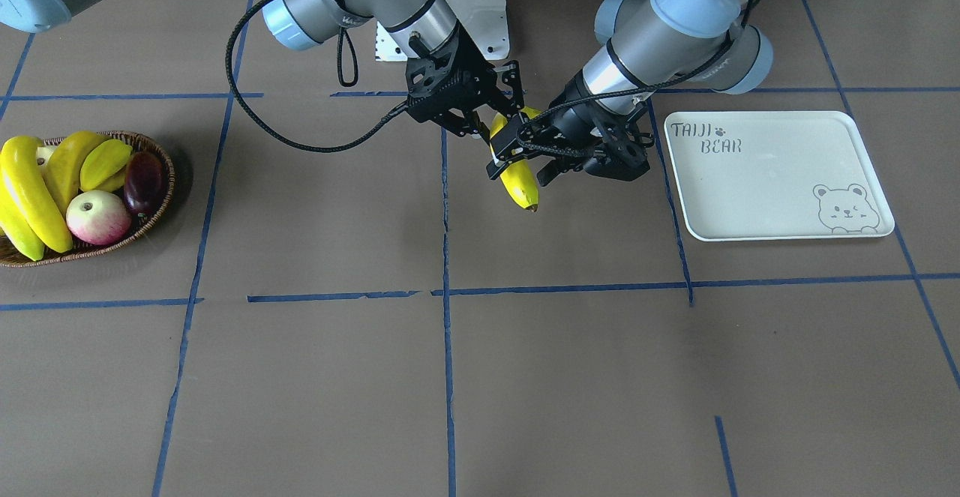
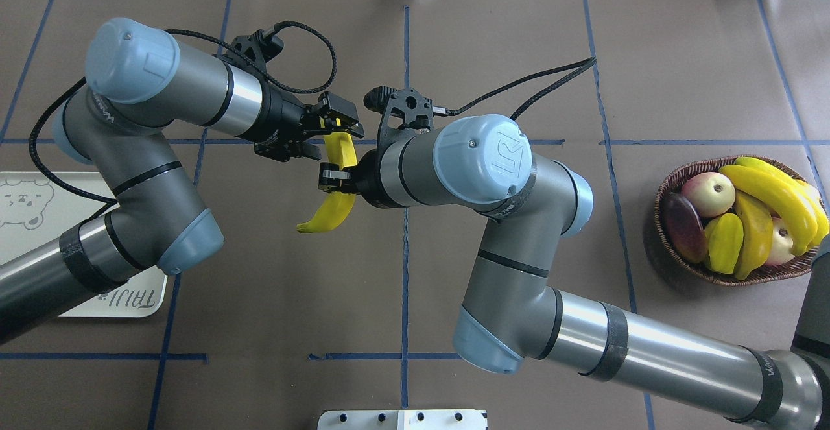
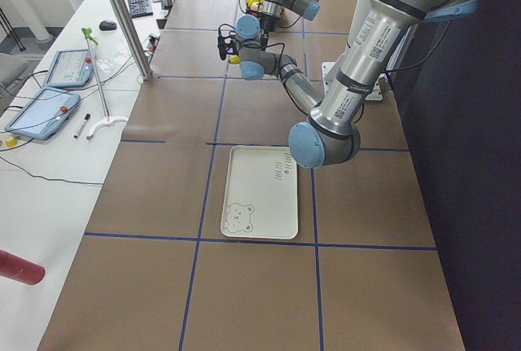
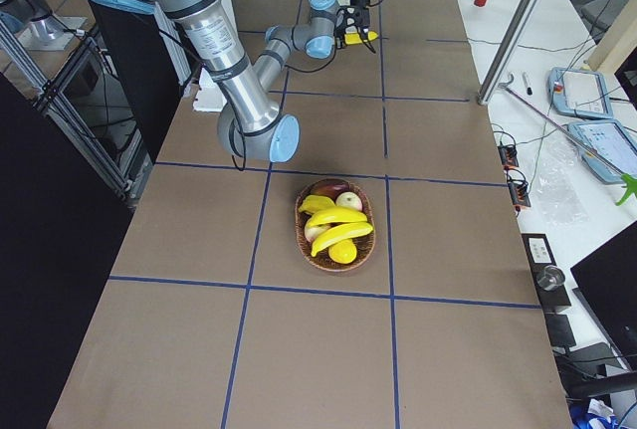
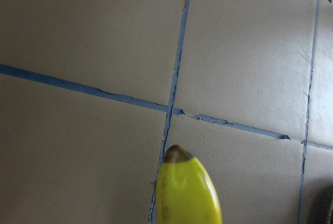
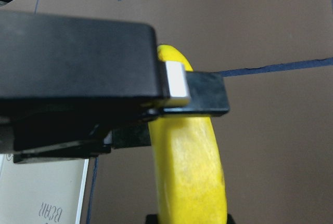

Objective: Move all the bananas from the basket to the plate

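Note:
One yellow banana (image 1: 519, 182) (image 2: 331, 213) hangs in the air over the middle of the table, between the two arms. My right gripper (image 1: 480, 124) (image 2: 334, 183) is shut on its middle. My left gripper (image 1: 514, 152) (image 2: 334, 133) is just starting to close around its other end. A left finger (image 6: 192, 91) crosses the banana (image 6: 190, 167) in the right wrist view. The left wrist view shows the banana's dark tip (image 5: 187, 193) and some of its yellow body. The wicker basket (image 1: 161, 205) (image 2: 713, 279) holds more bananas (image 1: 30, 190) (image 2: 771, 193). The white plate (image 1: 765, 182) (image 2: 130, 303) carries nothing.
The basket also holds an apple (image 1: 97, 216), a dark purple fruit (image 1: 145, 181) and a yellow-green star fruit (image 1: 105, 162). Blue tape lines grid the brown table. A white mount plate (image 1: 480, 2) sits at the robot's base. Tablets and pens (image 3: 49, 98) lie on a side table.

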